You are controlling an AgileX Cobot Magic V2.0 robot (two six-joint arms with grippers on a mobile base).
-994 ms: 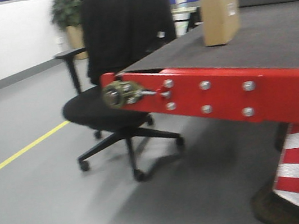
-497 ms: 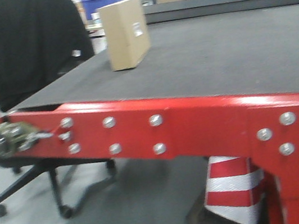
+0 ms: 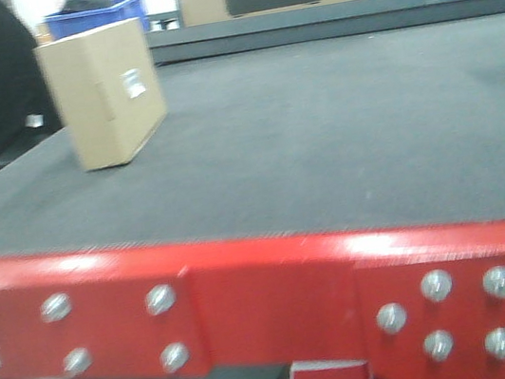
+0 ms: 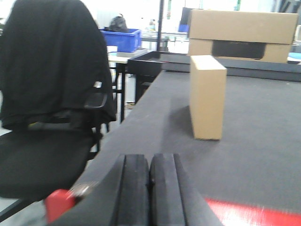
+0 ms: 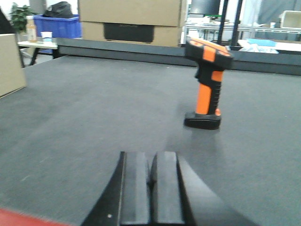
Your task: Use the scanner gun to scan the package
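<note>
Package (image 3: pixel 103 93): plain brown rectangular cardboard, upright

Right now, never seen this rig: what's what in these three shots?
It is a two-armed robot on a wheeled base, facing a grey-topped table with a red edge. One picture looks forward from the body; the other two come from wrist cameras looking along each claw. The left claw and right claw are both shut, holding nothing. On the table stand the package, a small brown box with a white label, ahead of the left claw, and the scanner gun, upright on its base, ahead of the right claw.
</note>
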